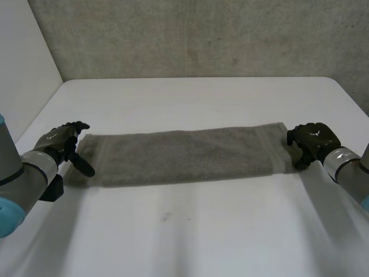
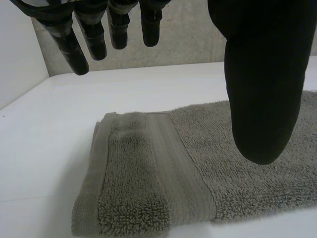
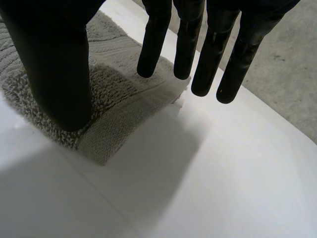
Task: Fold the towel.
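Left arm [image 1: 26,173]: grey with a light-blue cap, reaching in over the table's near-left part. Left robot hand [image 1: 62,141]: black, placed at the left short end of the towel, spread, holding nothing; in its wrist view the fingers [image 2: 74,47] hang straight and side by side above the bare table just past the towel's end, while the thumb [image 2: 262,89] stands well apart from them over the towel's surface, and whether the thumb touches the cloth cannot be told. Towel [image 1: 184,156]: grey-brown terry cloth with a woven band near each short end, laid out flat as one long narrow strip across the middle of the table, its long sides running from one hand to the other; at the left end the cloth looks layered, a lower edge showing just beside the upper one. Table [image 1: 190,231]: white, plain, carrying the towel. Wall [image 1: 202,34]: rough grey concrete, behind the table's far edge. Right robot hand [image 1: 311,141]: black, placed at the right short end of the towel, partly closed and grasping nothing; in its wrist view the fingers [image 3: 198,49] point straight down over the bare table just beyond the towel's corner, and the thumb [image 3: 54,69] hangs apart from them above the towel's banded end, contact uncertain.
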Robot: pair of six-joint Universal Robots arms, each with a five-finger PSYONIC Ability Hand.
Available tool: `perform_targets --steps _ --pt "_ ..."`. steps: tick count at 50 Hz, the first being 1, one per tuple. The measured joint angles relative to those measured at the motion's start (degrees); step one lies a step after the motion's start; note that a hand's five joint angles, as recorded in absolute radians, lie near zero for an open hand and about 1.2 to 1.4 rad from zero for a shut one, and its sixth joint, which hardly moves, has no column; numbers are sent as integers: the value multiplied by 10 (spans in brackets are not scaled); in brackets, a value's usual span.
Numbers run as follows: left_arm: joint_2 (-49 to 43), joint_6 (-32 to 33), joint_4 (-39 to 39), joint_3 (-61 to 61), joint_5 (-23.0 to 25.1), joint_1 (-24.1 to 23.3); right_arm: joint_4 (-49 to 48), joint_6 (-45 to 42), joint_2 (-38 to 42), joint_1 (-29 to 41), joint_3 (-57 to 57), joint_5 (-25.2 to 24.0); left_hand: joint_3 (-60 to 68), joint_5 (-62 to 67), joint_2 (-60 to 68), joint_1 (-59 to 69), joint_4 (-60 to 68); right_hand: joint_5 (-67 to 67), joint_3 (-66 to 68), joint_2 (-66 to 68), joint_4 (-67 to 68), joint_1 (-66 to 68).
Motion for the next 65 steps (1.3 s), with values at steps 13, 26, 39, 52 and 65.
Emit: perform_targets --steps 13,26,39,52,65 --pt "0 0 0 -4 0 -1 12 4 5 -5 -13 5 0 0 0 0 0 345 360 358 365 408" --pt "0 0 0 -7 0 -1 128 -11 -46 -88 -21 0 0 0 0 0 0 348 360 358 365 410" --pt "0 0 0 -8 0 -2 184 -111 -101 -242 -44 -6 0 0 0 0 0 352 362 358 365 416" --pt "8 0 0 -11 0 -4 172 -5 -143 -24 -118 2 0 0 0 0 0 353 364 364 368 418" --pt "10 1 1 -14 -1 -5 124 41 -27 350 -218 41 0 0 0 0 0 356 365 364 368 421"
